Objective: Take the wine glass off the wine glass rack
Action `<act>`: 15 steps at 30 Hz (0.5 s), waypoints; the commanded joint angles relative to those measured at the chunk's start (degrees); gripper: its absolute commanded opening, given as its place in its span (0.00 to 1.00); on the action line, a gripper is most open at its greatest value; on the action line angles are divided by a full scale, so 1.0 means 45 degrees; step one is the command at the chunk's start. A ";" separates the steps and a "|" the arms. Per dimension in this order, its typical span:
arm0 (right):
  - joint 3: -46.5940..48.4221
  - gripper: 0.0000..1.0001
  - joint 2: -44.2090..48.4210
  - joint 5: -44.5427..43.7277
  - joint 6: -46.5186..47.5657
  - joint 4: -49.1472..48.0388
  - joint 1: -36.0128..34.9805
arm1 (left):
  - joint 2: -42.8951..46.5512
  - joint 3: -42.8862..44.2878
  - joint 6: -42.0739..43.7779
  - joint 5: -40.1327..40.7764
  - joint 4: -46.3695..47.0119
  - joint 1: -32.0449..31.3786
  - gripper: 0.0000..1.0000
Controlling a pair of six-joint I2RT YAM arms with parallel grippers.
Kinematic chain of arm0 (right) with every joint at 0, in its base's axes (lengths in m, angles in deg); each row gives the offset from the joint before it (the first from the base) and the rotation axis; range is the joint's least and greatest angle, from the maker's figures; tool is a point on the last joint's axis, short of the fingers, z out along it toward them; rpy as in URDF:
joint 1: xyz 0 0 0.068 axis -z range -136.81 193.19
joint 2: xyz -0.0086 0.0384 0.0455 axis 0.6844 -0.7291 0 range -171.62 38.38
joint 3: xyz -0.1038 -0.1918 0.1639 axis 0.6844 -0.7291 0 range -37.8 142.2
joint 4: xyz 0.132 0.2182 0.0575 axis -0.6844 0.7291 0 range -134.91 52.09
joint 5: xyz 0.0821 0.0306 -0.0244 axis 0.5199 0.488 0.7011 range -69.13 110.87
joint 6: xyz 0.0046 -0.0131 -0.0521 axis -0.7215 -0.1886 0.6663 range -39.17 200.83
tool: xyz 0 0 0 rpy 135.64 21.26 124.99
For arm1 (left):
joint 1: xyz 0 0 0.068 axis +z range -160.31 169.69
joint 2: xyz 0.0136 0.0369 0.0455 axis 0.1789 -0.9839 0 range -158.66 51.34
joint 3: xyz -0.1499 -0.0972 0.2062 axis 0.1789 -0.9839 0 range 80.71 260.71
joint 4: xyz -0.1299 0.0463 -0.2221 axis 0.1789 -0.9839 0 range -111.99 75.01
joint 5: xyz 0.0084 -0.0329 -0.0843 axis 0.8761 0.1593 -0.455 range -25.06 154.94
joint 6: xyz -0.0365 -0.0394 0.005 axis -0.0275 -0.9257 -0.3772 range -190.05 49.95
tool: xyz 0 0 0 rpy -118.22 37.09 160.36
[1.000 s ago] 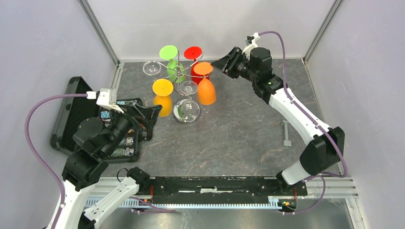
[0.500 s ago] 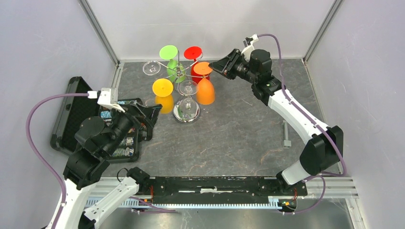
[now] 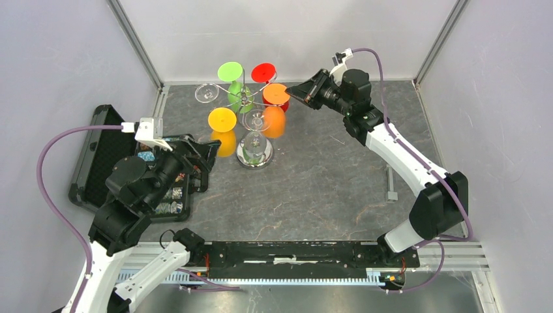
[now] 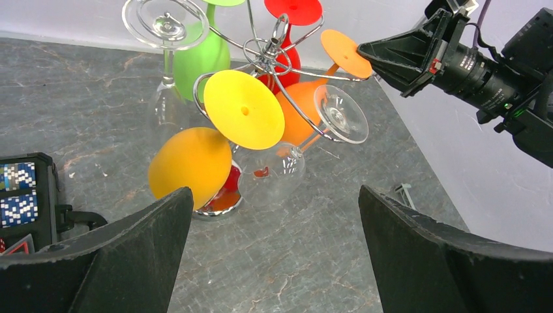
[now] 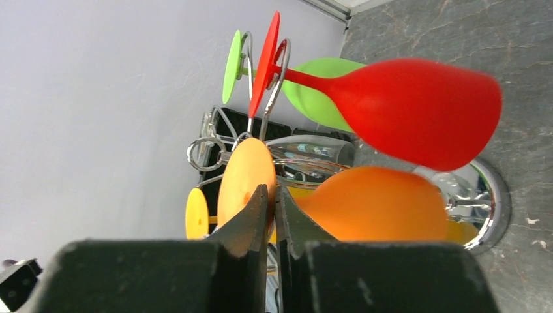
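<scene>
The wine glass rack (image 3: 242,99) stands on its round chrome base (image 3: 254,155) at the back of the table, with coloured and clear glasses hanging upside down from its arms. The orange wine glass (image 3: 274,121) hangs on the right side, bowl tilted in toward the stem. My right gripper (image 3: 291,93) is shut on the edge of its orange foot (image 5: 244,173), one finger on each face of the disc, with the bowl (image 5: 378,205) just beyond. My left gripper (image 4: 274,190) hovers wide open in front of the rack (image 4: 274,49), holding nothing.
Green (image 3: 230,71), red (image 3: 263,72) and yellow (image 3: 222,119) glasses and two clear ones (image 3: 207,92) crowd the same rack. An open black case (image 3: 98,156) lies at the left under the left arm. A small metal tool (image 3: 390,182) lies on the table at the right.
My right gripper has closed onto the orange glass's foot and shifted slightly left. The orange bowl has swung in toward the rack's stem. The left arm has barely moved.
</scene>
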 commanded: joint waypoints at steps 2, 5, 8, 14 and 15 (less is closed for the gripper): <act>-0.0081 0.00 0.0403 0.0332 -0.0363 -0.0687 0.0020 | -0.0084 0.0301 0.0595 0.0354 0.0212 0.0039 1.00; -0.0092 0.00 0.0518 0.0118 -0.0590 -0.0622 0.0020 | -0.0056 0.0330 0.0616 0.0416 0.0212 0.0044 1.00; -0.0092 0.00 0.0798 -0.0219 -0.0758 -0.0394 0.0020 | -0.0031 0.0340 0.0645 0.0483 0.0213 0.0039 1.00; -0.0385 0.00 0.1508 -0.0673 -0.1026 0.0013 0.0020 | -0.0033 0.0360 0.0654 0.0611 0.0212 0.0049 1.00; -0.0500 0.00 0.1660 -0.0718 -0.1093 0.0016 0.0020 | -0.0015 0.0355 0.0654 0.0635 0.0212 0.0048 1.00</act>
